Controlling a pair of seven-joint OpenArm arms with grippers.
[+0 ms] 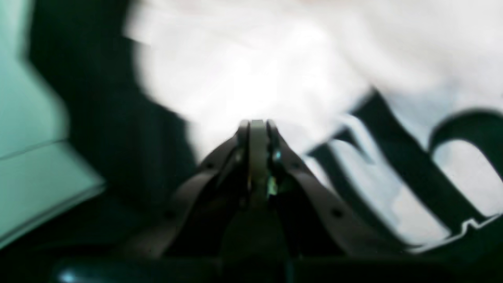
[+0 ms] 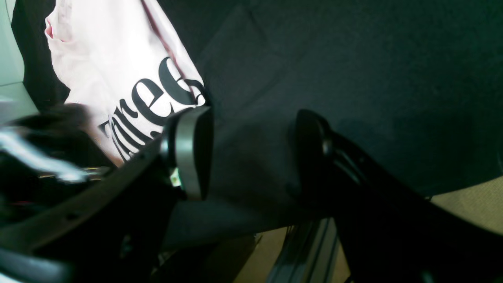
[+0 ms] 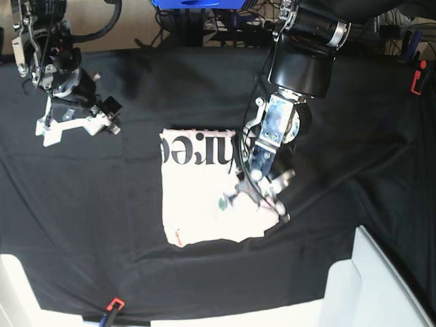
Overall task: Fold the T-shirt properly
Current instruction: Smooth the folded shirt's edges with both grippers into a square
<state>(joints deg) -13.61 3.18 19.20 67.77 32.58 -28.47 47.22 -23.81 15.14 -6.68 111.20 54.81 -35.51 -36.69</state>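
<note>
Left hand (image 1: 257, 125) shut, right open.

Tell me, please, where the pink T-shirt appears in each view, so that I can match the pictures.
Left wrist: the T-shirt spans the upper middle and right, blurred.
Right wrist: upper left, partly behind the left arm.
Base: centre, partly behind that arm.
Shared landmark: the black lettering on the T-shirt, cropped in the left wrist view.

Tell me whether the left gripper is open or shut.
Shut: in the left wrist view, the left gripper has its fingertips together above the T-shirt.
</note>
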